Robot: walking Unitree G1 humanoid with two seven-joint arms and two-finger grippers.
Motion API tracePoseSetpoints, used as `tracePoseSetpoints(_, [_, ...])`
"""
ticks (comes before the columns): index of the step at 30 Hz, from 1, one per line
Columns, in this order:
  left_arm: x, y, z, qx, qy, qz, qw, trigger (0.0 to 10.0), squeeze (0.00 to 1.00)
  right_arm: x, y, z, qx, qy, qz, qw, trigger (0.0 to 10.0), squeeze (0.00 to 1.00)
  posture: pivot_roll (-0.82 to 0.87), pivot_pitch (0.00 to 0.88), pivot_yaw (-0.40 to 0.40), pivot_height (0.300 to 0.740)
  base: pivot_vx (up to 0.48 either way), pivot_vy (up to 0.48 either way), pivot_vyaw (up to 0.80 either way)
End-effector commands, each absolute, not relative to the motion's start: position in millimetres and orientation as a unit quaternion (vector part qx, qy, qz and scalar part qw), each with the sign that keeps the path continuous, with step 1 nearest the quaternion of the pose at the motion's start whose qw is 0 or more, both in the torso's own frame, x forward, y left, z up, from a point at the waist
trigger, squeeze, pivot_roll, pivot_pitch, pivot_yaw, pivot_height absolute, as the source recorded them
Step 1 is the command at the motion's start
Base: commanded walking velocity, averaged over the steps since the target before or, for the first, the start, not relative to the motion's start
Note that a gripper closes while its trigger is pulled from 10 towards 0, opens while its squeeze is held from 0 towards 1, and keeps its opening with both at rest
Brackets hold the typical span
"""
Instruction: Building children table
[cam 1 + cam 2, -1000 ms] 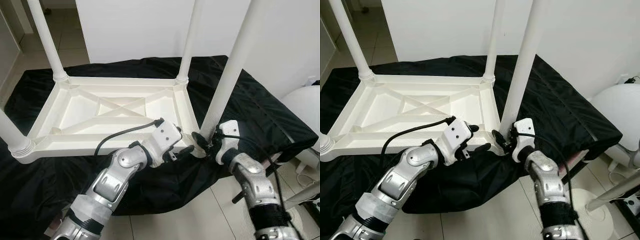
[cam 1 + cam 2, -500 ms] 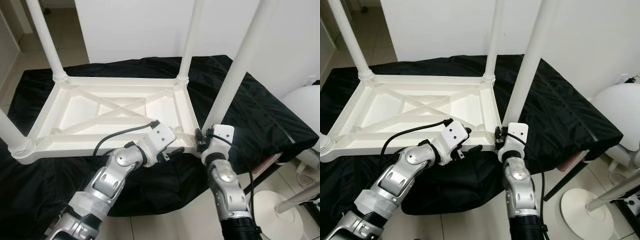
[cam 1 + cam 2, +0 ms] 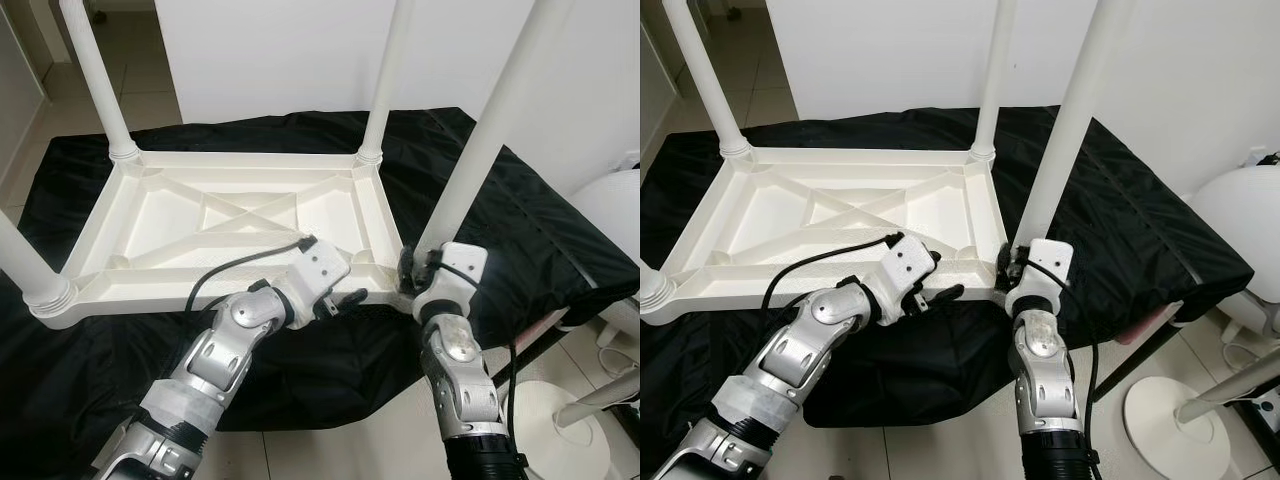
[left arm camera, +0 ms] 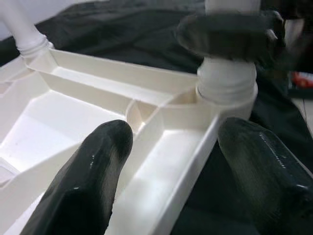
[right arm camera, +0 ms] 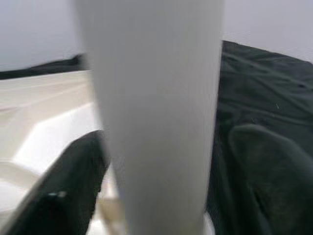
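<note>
On the desk draped in black cloth (image 3: 520, 215): one white children's table (image 3: 230, 225), upside down, legs pointing up. Near right corner: my left gripper (image 4: 171, 161), jaws open and straddling the table's near rim, one finger (image 4: 93, 171) inside the frame, the other outside over the cloth. Same corner: white leg (image 3: 1065, 135) standing in its socket; my right gripper (image 5: 161, 171) at its base, jaws around the leg, whether clamped I cannot tell.
</note>
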State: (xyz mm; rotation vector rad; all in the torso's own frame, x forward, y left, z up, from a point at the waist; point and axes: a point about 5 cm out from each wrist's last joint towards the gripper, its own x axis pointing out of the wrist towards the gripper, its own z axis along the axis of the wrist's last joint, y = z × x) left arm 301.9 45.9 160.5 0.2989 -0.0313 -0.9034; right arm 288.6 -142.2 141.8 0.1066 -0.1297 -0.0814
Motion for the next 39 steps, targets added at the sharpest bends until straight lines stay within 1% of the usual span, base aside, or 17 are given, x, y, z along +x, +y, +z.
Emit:
tracePoseSetpoints(1, [305.2,48.7,168.4,0.13,-0.039,-0.398,0.907,10.0,0.0,283.7,-135.0,140.2,0.073,-0.074,-0.005,0.995,10.0,1.0,-0.05,0.0,-0.021,0.74,0.0,0.0,0.0])
tracePoseSetpoints(5, [305.3,48.9,170.8,0.123,-0.044,-0.397,0.908,10.0,0.0,280.9,-139.2,141.9,0.072,-0.08,0.016,0.994,10.0,1.0,-0.05,0.004,-0.024,0.74,0.0,0.0,0.0])
tracePoseSetpoints(6, [305.1,49.1,171.4,0.119,-0.045,-0.399,0.908,10.0,0.0,279.3,-142.4,140.7,0.075,-0.078,0.032,0.994,10.0,0.86,-0.05,0.004,-0.024,0.74,0.0,0.0,0.0])
tracePoseSetpoints(8, [304.8,49.2,171.6,0.117,-0.045,-0.4,0.908,10.0,0.0,277.7,-145.6,139.4,0.079,-0.075,0.048,0.993,10.0,0.86,-0.05,0.004,-0.024,0.74,0.0,0.0,0.0])
tracePoseSetpoints(9, [303.1,49.5,172.0,0.117,-0.049,-0.409,0.903,10.0,0.0,277.5,-154.4,135.8,0.057,-0.07,0.069,0.993,10.0,0.0,-0.05,0.007,-0.025,0.74,0.0,0.0,0.0])
tracePoseSetpoints(16, [301.4,51.1,174.5,0.106,-0.054,-0.425,0.897,10.0,0.0,280.3,-169.5,127.4,0.014,-0.053,0.126,0.991,10.0,0.0,-0.05,0.007,-0.025,0.74,0.0,0.0,0.0])
tracePoseSetpoints(21, [295.5,51.1,174.0,0.108,-0.05,-0.462,0.879,10.0,0.0,285.2,-175.9,124.6,-0.008,-0.041,0.193,0.98,10.0,0.0,-0.05,0.011,-0.017,0.74,0.0,0.0,0.0])
tracePoseSetpoints(27, [291.4,51.2,173.4,0.108,-0.046,-0.483,0.868,10.0,0.0,291.4,-178.9,127.2,-0.005,-0.046,0.217,0.975,10.0,0.0,-0.05,0.009,-0.017,0.74,0.0,0.0,0.0])
tracePoseSetpoints(33, [290.7,49.6,174.4,0.117,-0.049,-0.49,0.862,10.0,0.0,312.2,-184.0,131.1,-0.032,-0.041,0.248,0.967,10.0,0.0,-0.04,0.001,-0.017,0.74,0.0,0.0,0.0])
tracePoseSetpoints(39, [291.3,50.2,175.2,0.122,-0.051,-0.489,0.862,10.0,0.0,320.8,-185.4,129.0,-0.059,-0.025,0.274,0.959,10.0,0.0,-0.03,0.0,-0.015,0.74,0.0,0.0,0.0])
